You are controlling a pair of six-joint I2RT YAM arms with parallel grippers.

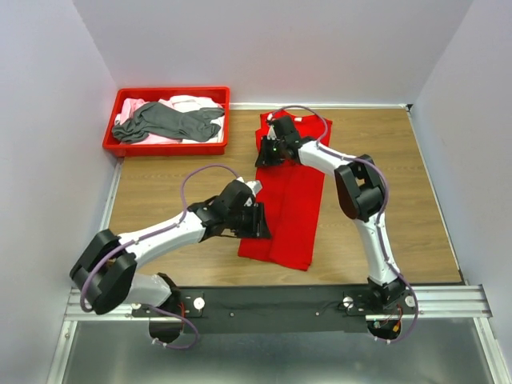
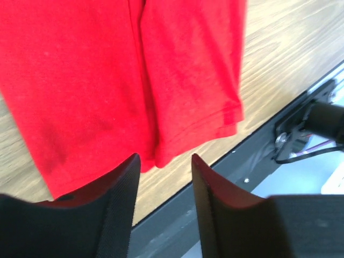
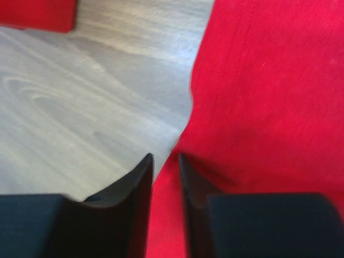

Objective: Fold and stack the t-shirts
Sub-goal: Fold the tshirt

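A bright red t-shirt [image 1: 292, 208] lies on the wooden table as a long narrow strip, folded lengthwise. My left gripper [image 1: 254, 222] hangs at its lower left edge; in the left wrist view the gripper [image 2: 165, 157] is open and empty, with the shirt's hem [image 2: 107, 80] just beyond the fingertips. My right gripper [image 1: 270, 152] is at the shirt's upper left edge. In the right wrist view the gripper [image 3: 165, 156] has its jaws close together, with red cloth [image 3: 269, 80] just beyond them. A dark grey t-shirt [image 1: 168, 122] and pale pink ones [image 1: 188, 102] lie crumpled in the tray.
The red plastic tray [image 1: 166, 147] stands at the back left corner; a corner of it shows in the right wrist view [image 3: 37, 13]. White walls close in the table on three sides. The black base rail [image 1: 280, 302] runs along the near edge.
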